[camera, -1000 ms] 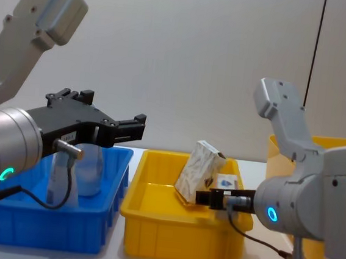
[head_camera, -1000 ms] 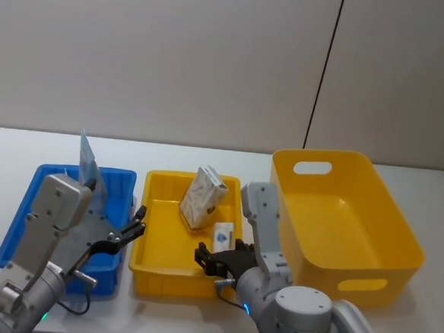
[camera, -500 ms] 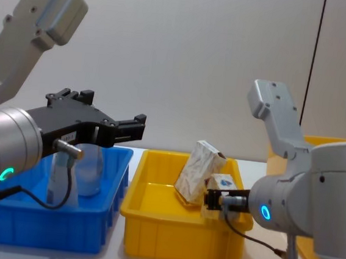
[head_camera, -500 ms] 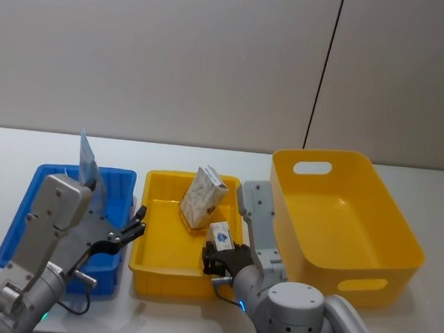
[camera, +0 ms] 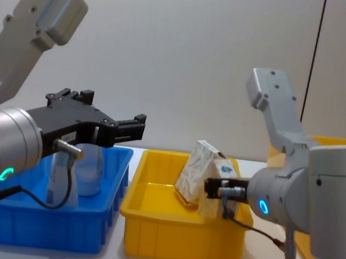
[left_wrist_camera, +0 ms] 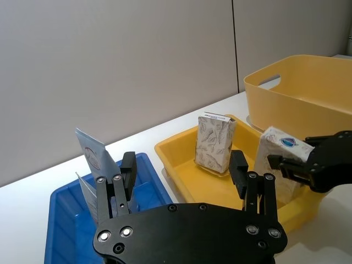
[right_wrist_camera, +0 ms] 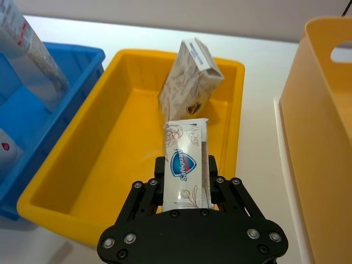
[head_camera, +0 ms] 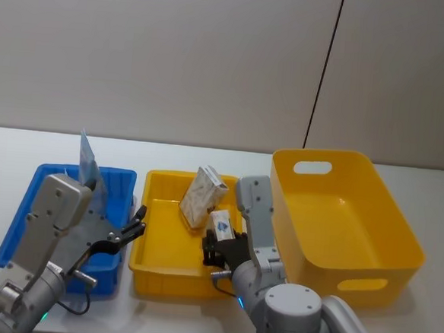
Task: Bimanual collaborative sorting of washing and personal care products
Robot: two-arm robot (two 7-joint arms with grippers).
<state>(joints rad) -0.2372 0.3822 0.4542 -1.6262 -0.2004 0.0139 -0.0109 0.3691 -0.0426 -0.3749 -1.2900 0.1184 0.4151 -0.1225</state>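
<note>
Small white box with faint floral print and a blue shield mark, standing upright, clamped between the fingers of the right gripper above the shallow yellow tray; left gripper spread wide, empty, near the blue bin

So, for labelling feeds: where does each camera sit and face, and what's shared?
Head: high, looking down at the yellow tray; left gripper, right gripper below.
Chest: low, facing forward; both grippers large.
Left wrist: behind the left gripper, facing the tray.
Right wrist: over the small white box it grips.
All share the patterned carton.
</note>
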